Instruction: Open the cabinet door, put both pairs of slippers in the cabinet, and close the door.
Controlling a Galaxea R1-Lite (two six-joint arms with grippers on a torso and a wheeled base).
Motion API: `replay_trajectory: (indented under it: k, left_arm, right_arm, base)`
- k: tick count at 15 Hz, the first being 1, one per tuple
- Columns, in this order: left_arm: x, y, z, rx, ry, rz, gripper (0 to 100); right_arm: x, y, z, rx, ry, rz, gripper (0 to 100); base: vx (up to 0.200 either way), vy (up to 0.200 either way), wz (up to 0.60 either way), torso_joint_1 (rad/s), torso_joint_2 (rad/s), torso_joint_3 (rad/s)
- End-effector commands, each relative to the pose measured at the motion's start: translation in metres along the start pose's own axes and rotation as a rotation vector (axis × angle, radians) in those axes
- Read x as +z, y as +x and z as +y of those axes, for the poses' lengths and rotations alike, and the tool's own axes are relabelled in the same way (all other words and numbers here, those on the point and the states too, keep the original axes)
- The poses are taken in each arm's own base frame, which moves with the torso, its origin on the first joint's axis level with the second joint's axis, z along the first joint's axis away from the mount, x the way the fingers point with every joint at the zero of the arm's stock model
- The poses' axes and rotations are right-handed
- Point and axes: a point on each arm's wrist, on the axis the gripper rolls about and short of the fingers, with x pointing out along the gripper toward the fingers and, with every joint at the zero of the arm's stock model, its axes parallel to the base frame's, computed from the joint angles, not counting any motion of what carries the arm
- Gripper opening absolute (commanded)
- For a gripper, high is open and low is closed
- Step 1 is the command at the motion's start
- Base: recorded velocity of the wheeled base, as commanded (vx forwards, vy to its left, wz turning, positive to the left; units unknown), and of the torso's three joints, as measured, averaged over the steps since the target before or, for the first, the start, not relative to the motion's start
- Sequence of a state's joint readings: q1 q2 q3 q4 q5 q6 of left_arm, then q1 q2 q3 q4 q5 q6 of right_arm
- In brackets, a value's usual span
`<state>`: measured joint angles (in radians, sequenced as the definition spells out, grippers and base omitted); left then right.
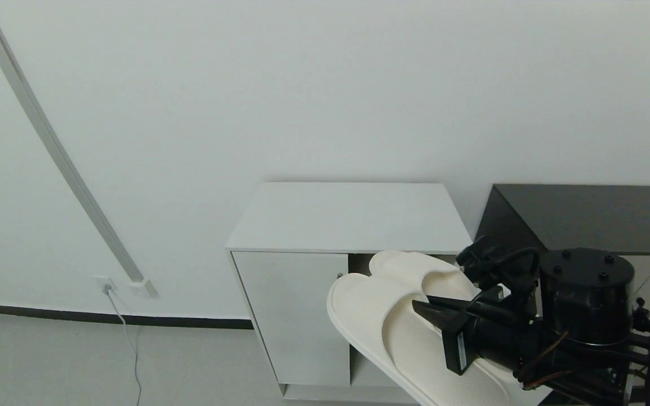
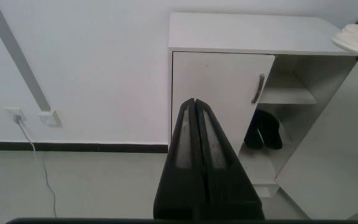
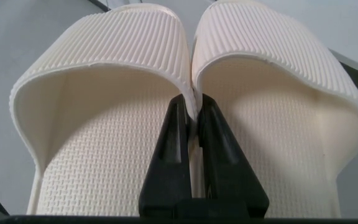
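Head view: holding the cream slippers (image 1: 370,307) in the right gripper (image 1: 429,313), toes pointing at the cabinet (image 1: 347,217) opening just ahead.

Left wrist view: pressing the left gripper (image 2: 194,106) fingers (image 2: 182,137) together on nothing, facing the open compartment with 1 dark pair (image 2: 265,130) below the shelf (image 2: 288,93).

Right wrist view: pinching both slippers' adjoining inner straps, long axes running straight forward.

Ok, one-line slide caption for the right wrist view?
Right gripper pinches the cream slippers together by their inner strap edges.

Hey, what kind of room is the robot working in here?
Probably a home entryway, or a mock-up: a white cabinet against a bare wall, dark footwear inside it, and cream slippers in the right gripper.
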<state>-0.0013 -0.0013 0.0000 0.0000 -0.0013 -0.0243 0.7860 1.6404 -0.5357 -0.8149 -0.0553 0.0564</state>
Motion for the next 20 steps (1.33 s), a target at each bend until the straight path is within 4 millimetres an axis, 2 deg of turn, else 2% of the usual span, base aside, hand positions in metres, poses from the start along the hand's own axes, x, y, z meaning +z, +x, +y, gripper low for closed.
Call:
replay_trajectory:
  k: [1, 4, 20]
  left_arm:
    - [0.0, 0.0, 0.0, -0.001, 0.0, 0.0, 0]
    - [0.0, 0.0, 0.0, 0.001, 0.0, 0.001, 0]
    - [0.0, 0.0, 0.0, 0.0, 0.0, 0.001, 0]
  right_arm:
    - [-0.001, -0.001, 0.0, 0.001, 0.0, -0.004, 0]
    - [-0.005, -0.001, 0.0, 0.002, 0.0, -0.024, 0]
    - [-0.015, 0.006, 0.0, -0.001, -0.024, 0.0, 0]
  base:
    - [0.0, 0.0, 0.0, 0.0, 0.0, 0.0]
    - [0.0, 0.0, 0.0, -0.019, 0.03, 0.022]
    - [0.0, 0.0, 0.0, -0.154, 0.35, 0.19]
